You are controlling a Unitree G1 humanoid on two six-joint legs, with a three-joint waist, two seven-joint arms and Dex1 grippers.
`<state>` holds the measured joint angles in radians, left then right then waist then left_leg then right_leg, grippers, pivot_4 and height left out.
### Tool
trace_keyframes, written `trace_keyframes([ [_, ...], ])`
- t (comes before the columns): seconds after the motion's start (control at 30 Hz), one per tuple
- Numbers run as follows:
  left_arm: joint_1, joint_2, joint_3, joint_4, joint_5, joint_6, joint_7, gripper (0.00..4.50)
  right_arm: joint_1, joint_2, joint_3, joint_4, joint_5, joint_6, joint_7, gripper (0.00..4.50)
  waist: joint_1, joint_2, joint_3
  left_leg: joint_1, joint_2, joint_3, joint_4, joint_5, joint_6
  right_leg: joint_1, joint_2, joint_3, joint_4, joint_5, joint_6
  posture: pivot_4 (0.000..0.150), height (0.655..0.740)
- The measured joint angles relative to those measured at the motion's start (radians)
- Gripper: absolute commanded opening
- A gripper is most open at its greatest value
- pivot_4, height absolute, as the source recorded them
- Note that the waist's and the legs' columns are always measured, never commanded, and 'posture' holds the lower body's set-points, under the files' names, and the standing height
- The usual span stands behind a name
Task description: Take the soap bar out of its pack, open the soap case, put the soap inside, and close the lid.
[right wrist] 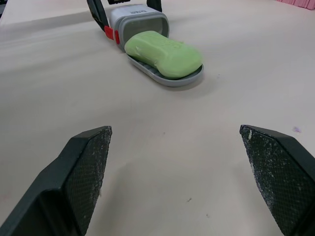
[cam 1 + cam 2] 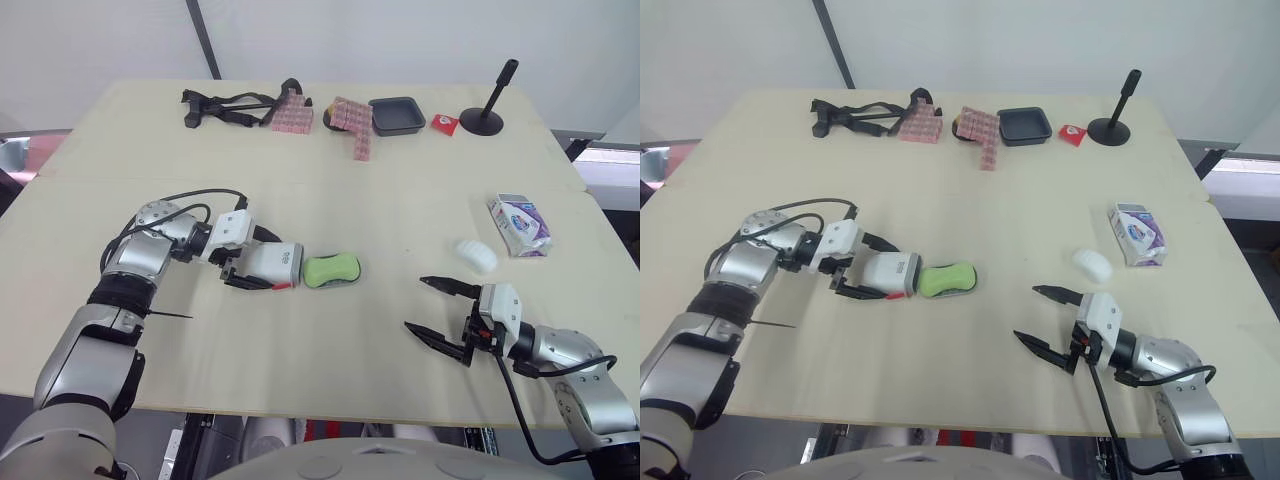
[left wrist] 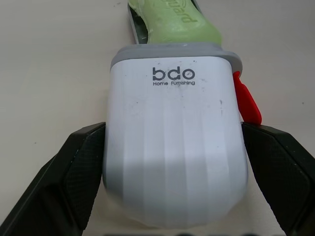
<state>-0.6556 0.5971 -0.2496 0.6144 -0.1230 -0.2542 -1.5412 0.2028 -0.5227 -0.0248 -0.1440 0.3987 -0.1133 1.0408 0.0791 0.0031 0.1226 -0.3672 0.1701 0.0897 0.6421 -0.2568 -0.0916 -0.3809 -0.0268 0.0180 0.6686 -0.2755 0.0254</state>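
Note:
My left gripper (image 2: pixel 255 262) is shut on the white soap case (image 2: pixel 272 264), one black finger (image 3: pixel 74 172) on each side of it. The case lies on its side left of the table's centre, with a red latch (image 3: pixel 246 105) at its edge. A green soap bar (image 2: pixel 331 270) rests on the grey inner tray (image 1: pixel 172 81), which sticks out of the case's open end towards the right. My right gripper (image 2: pixel 415 303) stands open near the front right, well apart from the soap. The white and purple soap pack (image 2: pixel 519 223) lies at the right, a small white rounded lump (image 2: pixel 476 255) beside it.
Along the far edge stand a black strap tool (image 2: pixel 225 105), pink block stacks (image 2: pixel 292 115), a black dish (image 2: pixel 397 115), a small red packet (image 2: pixel 445 123) and a black stand (image 2: pixel 485 118). Bare tabletop (image 2: pixel 400 210) lies between the soap and my right gripper.

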Motion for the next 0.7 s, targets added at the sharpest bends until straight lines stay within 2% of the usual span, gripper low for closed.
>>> trace_keyframes([
  [0.27, 0.001, -0.003, 0.0, 0.013, 0.013, -0.046, 0.016, 4.5, -0.001, -0.002, 0.003, 0.0, -0.002, -0.001, 0.002, 4.47, 0.0, 0.0, 0.0, 0.0, 0.0, 0.0, 0.0, 0.0, 0.0, 0.0, 0.0, 0.0, 0.0, 0.0, 0.0, 0.15, 0.74],
  [0.4, 0.0, -0.008, 0.001, 0.032, 0.017, -0.064, 0.024, 3.5, -0.002, -0.002, 0.009, 0.0, -0.006, -0.001, 0.002, 4.5, 0.0, 0.0, 0.0, 0.0, 0.0, 0.0, 0.0, 0.0, 0.0, 0.0, 0.0, 0.0, 0.0, 0.0, 0.0, 0.15, 0.74],
  [0.7, 0.0, -0.009, 0.001, 0.033, 0.017, -0.067, 0.028, 3.5, -0.012, -0.015, 0.009, 0.002, -0.009, -0.001, 0.01, 4.5, 0.0, 0.0, 0.0, 0.0, 0.0, 0.0, 0.0, 0.0, 0.0, 0.0, 0.0, 0.0, -0.002, 0.0, 0.0, 0.15, 0.74],
])
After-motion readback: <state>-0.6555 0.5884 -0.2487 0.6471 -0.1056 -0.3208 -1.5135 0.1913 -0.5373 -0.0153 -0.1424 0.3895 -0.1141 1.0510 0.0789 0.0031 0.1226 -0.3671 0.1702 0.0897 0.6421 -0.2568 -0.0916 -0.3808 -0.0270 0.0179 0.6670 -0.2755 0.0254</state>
